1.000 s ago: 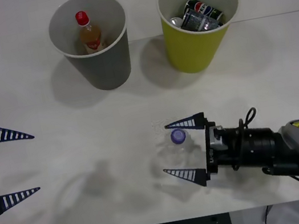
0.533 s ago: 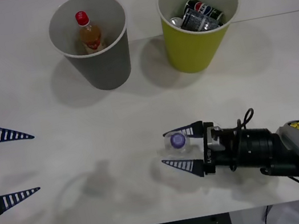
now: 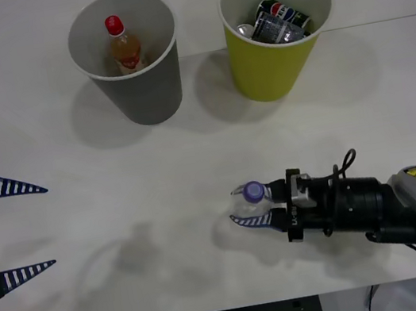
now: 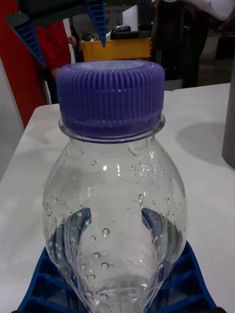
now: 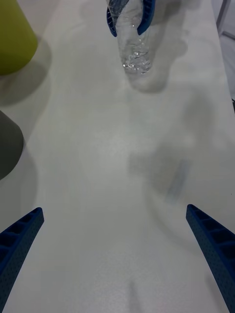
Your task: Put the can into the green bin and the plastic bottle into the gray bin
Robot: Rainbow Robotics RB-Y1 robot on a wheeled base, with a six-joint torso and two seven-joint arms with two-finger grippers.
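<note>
Two blue fingers of the right tool (image 3: 252, 210) have now closed on the plastic bottle (image 3: 251, 200); left tool (image 3: 12, 233) stays wide.

Right gripper (image 3: 251, 207) fingers closed — gripping plastic bottle (image 3: 251, 198).

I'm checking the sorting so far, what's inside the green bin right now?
The green bin holds crushed cans, at least one with a red, white and blue label, piled against its pale inner wall. The bin's floor and anything beneath the cans are covered.
</note>
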